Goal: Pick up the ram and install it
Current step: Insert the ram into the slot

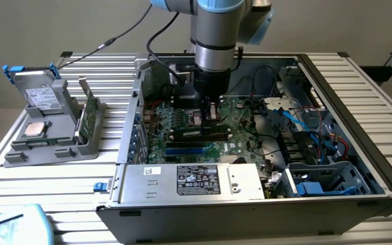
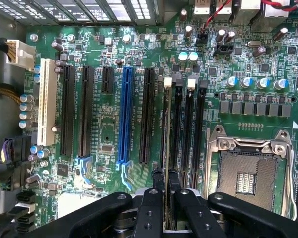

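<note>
End effector point(image 2: 166, 174): fingers narrow, clamped on the ram point(image 2: 165, 141). Ram: edge-on between the fingertips, extending beyond them along the outermost of the memory slots point(image 2: 187, 129); whether it is seated cannot be told. Motherboard point(image 2: 104, 124) beneath; CPU socket point(image 2: 248, 173) just beside.

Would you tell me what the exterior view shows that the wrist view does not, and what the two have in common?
The exterior view adds the arm, the case, the power supply, and the grey holder with the drive and processor chip. The wrist view shows the ram closer, edge-on, clamped between the fingers in line with a memory slot. Shared: the gripper, the ram and the green motherboard.
</note>
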Controlling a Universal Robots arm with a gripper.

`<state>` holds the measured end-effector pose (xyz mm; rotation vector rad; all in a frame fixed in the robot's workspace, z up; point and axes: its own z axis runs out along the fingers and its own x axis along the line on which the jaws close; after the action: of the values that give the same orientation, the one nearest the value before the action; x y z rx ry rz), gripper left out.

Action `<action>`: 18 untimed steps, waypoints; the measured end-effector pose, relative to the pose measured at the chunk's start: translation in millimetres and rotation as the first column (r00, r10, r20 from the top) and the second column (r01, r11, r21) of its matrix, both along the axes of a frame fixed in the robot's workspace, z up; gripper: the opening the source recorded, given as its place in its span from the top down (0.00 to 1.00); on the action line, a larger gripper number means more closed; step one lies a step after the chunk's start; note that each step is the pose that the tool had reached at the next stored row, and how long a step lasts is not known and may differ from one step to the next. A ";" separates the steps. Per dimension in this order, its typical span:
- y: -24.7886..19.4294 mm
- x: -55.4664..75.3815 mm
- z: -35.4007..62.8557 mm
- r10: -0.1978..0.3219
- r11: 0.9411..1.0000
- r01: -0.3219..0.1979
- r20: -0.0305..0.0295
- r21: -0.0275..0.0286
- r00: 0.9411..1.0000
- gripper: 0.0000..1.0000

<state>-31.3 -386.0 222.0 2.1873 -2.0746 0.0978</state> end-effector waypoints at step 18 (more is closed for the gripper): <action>-0.1 0.0 3.5 0.000 1.000 0.000 -0.008 -0.003 1.000 0.86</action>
<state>-31.3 -386.1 225.5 2.1826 -2.0690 0.0914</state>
